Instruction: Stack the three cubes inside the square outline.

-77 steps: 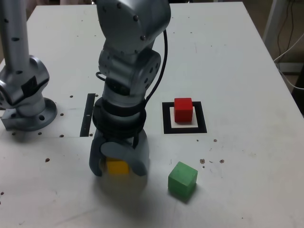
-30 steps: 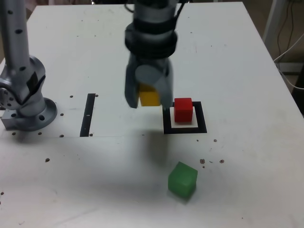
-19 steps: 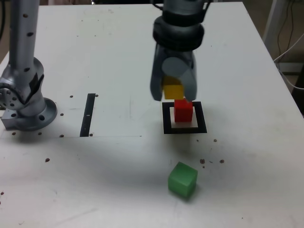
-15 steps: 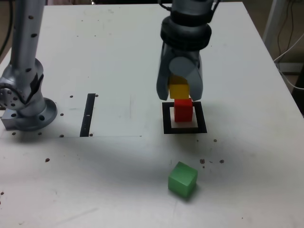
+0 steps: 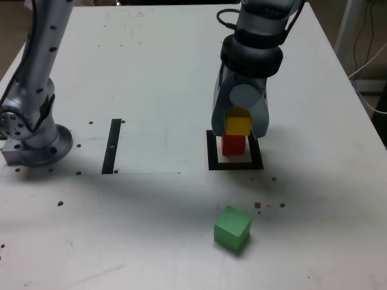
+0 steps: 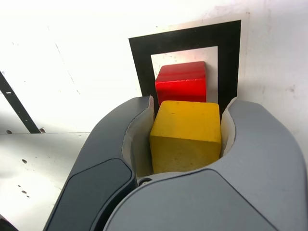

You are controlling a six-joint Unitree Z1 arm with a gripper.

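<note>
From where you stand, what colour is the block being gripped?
The block is yellow, clearest in the wrist view.

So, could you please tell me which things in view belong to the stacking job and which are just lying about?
Part of the job:
- yellow cube, between the fingers
- red cube, inside the square outline
- green cube, on the table

Just there:
- straight black strip
- loose cable at the exterior view's right edge
</note>
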